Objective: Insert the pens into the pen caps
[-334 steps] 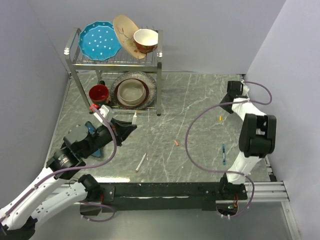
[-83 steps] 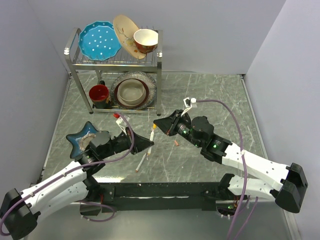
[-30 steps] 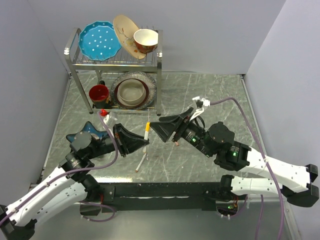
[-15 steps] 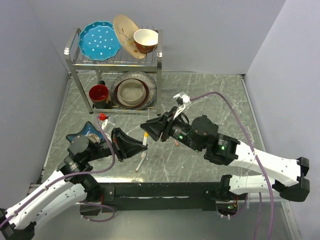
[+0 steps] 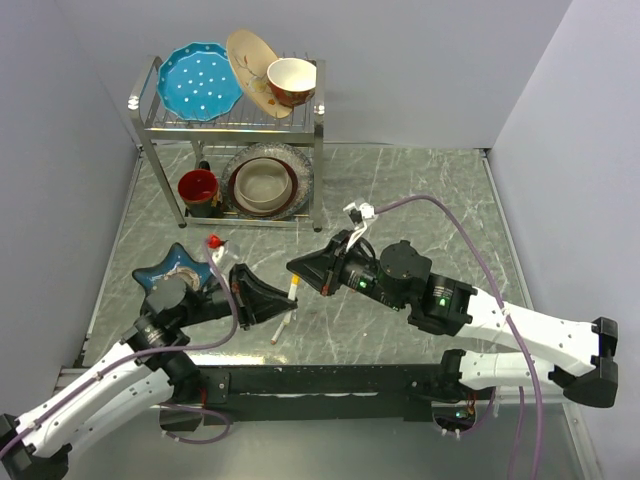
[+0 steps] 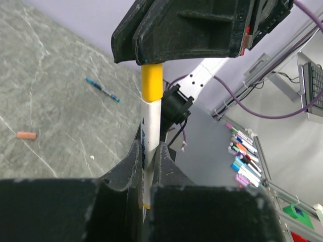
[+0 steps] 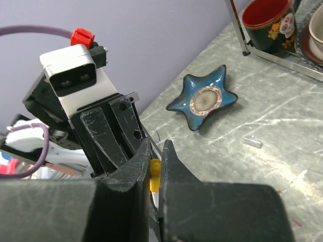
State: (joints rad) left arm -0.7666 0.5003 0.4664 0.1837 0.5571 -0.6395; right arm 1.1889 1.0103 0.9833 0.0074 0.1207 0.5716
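My left gripper is shut on a white-barrelled pen and holds it above the table. A yellow cap sits on the pen's far end. My right gripper is shut on that yellow cap, facing the left gripper tip to tip. In the top view both grippers meet at the pen, left of the table's middle. A second white pen lies on the table just below them. A dark blue pen and a loose orange cap lie on the table in the left wrist view.
A metal dish rack with plates, bowls and a red mug stands at the back left. A blue star-shaped dish lies by the left arm. A small clear cap lies near that dish.
The left gripper has shifted slightly toward the near edge, and the right gripper has risen and swung far left to meet it tip to tip. The yellow cap and the white pen are now gripped between them.
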